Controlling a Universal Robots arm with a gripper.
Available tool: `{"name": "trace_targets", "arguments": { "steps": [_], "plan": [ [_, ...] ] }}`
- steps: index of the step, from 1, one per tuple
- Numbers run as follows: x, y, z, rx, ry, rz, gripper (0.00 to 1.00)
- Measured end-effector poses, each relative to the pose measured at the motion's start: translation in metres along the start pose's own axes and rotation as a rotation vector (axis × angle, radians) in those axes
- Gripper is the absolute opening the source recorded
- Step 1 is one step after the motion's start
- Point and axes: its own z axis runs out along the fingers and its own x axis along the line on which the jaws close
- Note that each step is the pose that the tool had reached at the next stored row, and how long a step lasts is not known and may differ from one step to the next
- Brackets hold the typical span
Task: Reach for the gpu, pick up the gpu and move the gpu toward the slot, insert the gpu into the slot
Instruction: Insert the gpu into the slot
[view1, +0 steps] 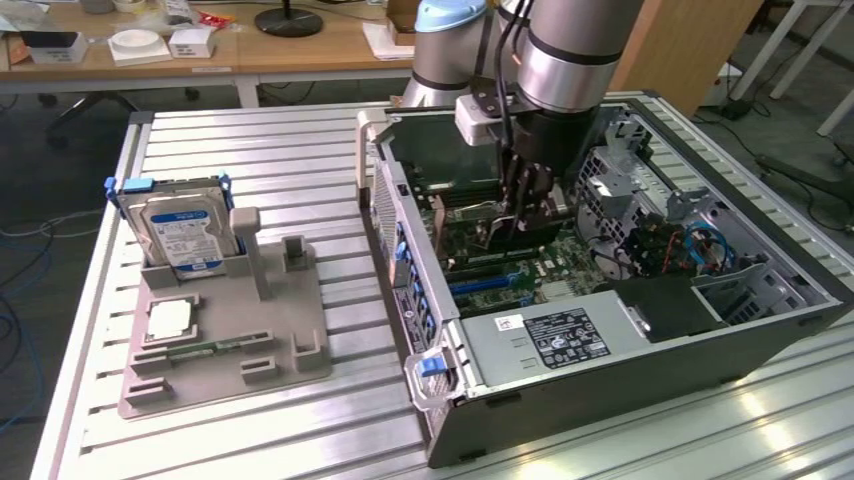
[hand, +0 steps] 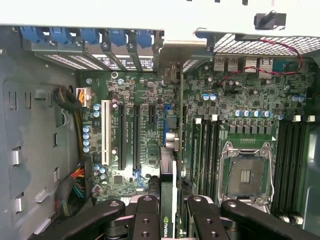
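Jaws (hand: 169, 210) clamped on the gpu (hand: 168, 200) (edge-on, upright) just above the motherboard's (hand: 240, 100) blue slot (hand: 169, 131).

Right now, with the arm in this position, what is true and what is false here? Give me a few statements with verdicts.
1. The fingers clamp the gpu edge-on between them. True.
2. The hard drive lies inside the computer case. False: it stands upright in the grey holder on the table, to the exterior view's left of the case.
3. The processor socket has no chip in it. True.
4. The arm hangs above the holder. False: it reaches down into the open case, over the motherboard.
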Motion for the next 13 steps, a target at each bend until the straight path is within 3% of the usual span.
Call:
{"name": "trace_targets", "arguments": {
  "steps": [13],
  "plan": [
    [0.0016,0.0049,0.0048,0.0000,-0.0001,0.000,0.26]
  ]
}}
